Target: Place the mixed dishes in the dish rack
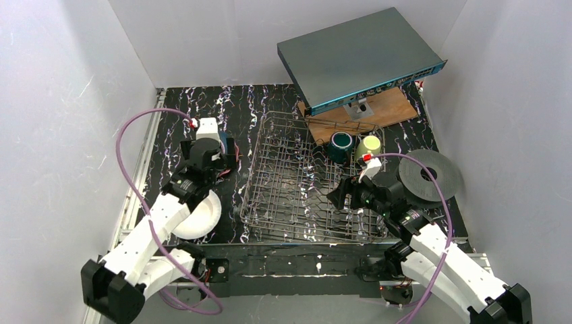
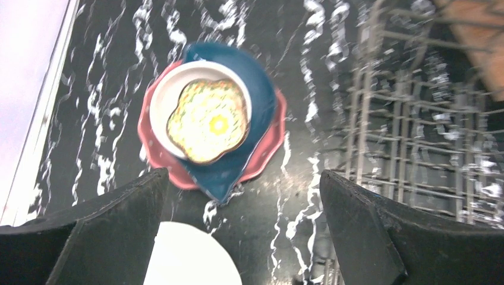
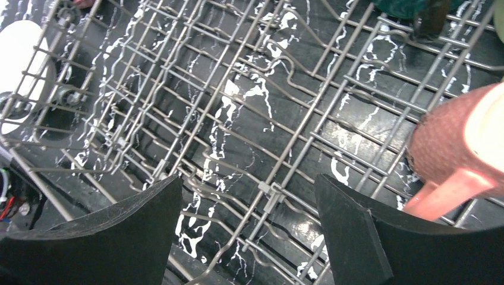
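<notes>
Left gripper point(image 2: 243, 178), jaws spread, hangs above the plate stack point(image 2: 261, 113) near the left edge. Lower it and pinch one rim only. Right gripper point(image 3: 248, 181), jaws spread, hovers over the rack point(image 1: 297, 182) beside the pink mug point(image 3: 451, 148).

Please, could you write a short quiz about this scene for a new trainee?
1. True or false: the left gripper is holding a plate.
2. What lies on top of the plate stack? A) a yellow flower-shaped dish B) a fork C) a drinking glass
3. Fill in: the salmon-pink mug lies on the wires of the ___.
Key: 1 false, its jaws are open and empty; 2 A; 3 dish rack.
</notes>
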Motion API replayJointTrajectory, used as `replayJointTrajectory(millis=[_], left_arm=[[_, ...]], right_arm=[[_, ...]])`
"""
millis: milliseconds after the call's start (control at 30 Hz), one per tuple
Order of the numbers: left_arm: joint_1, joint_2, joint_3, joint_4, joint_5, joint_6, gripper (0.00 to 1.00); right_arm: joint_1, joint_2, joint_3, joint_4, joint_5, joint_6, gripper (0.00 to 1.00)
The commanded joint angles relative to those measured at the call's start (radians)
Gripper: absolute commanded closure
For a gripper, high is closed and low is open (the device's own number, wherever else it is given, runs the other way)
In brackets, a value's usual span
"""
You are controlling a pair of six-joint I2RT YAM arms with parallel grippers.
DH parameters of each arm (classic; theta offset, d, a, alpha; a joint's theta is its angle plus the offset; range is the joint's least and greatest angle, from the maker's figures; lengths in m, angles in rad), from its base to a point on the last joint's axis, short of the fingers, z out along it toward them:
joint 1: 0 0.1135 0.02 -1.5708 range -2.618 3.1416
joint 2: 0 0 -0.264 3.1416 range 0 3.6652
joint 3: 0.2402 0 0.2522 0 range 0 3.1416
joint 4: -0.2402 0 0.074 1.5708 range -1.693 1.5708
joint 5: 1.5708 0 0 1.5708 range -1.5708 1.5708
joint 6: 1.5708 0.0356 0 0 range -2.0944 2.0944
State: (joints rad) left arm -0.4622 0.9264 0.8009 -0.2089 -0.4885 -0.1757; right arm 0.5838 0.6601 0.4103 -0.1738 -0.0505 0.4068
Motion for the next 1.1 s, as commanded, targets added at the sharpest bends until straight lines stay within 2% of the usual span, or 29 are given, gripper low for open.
replayJointTrajectory(millis=[0,67,167,300,433,633,800,1000,1067], left_arm=[[0.000,0.086,0.106,-0.216,-0.135,-0.221,0.04],[0.002,0.103,0.129,-0.256,-0.086,-0.286,0.07],[0.003,0.125,0.124,-0.221,0.002,-0.265,0.12],[0.012,0.252,0.193,-0.255,0.058,-0.189,0.27],[0.020,0.398,0.267,-0.298,0.027,-0.110,0.46],[0.049,0.594,0.361,-0.281,-0.019,0.019,0.53],[0.070,0.725,0.433,-0.290,-0.140,0.098,0.65],[0.099,0.738,0.413,-0.224,-0.043,0.126,0.65],[0.103,0.753,0.409,-0.223,-0.028,0.117,0.68]], right_arm=[[0.002,-0.028,0.006,0.092,-0.050,-0.017,0.09],[0.002,-0.037,-0.005,0.103,-0.045,-0.011,0.09],[0.002,-0.038,-0.016,0.120,-0.054,-0.012,0.09],[0.002,-0.028,-0.020,0.135,-0.071,-0.011,0.08],[0.002,-0.034,-0.041,0.162,-0.066,-0.012,0.08],[0.002,-0.056,-0.050,0.156,-0.058,-0.011,0.08],[0.002,-0.063,-0.052,0.146,-0.063,-0.006,0.08],[0.002,-0.035,-0.034,0.135,-0.091,-0.005,0.08],[0.002,-0.021,-0.019,0.124,-0.093,-0.003,0.08]])
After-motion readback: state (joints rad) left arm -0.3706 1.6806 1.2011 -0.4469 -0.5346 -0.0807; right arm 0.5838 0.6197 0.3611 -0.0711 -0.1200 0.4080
